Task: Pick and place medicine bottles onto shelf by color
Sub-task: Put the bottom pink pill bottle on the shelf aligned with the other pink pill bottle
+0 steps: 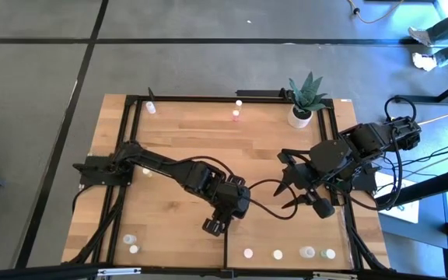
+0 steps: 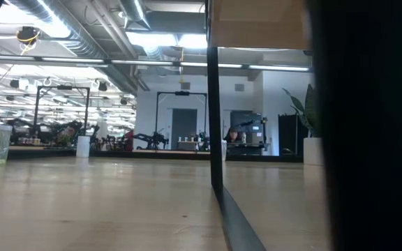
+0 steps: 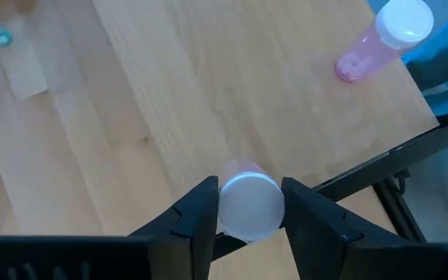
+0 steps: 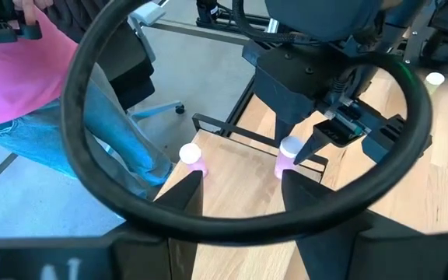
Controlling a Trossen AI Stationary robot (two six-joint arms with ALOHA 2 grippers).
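My left gripper is near the table's near edge, shut on a small pink bottle with a white cap. The bottle also shows in the right wrist view. A second pink bottle stands close by on the wood. My right gripper hovers right of the middle, open and empty. More tiny bottles stand along the near edge, at the near left and at the far edge. I cannot tell the shelf apart from the tabletop. My left gripper pinches the bottle at its white cap between its two fingers, one on each side. The fingers come from above, slanting down. The bottle stands about upright under them. I cannot tell whether its foot rests on the wood.
A white pot with a green plant stands at the far right. A black frame runs round the table. A cable loop hangs before the right wrist camera. A person in pink and jeans stands beyond the table.
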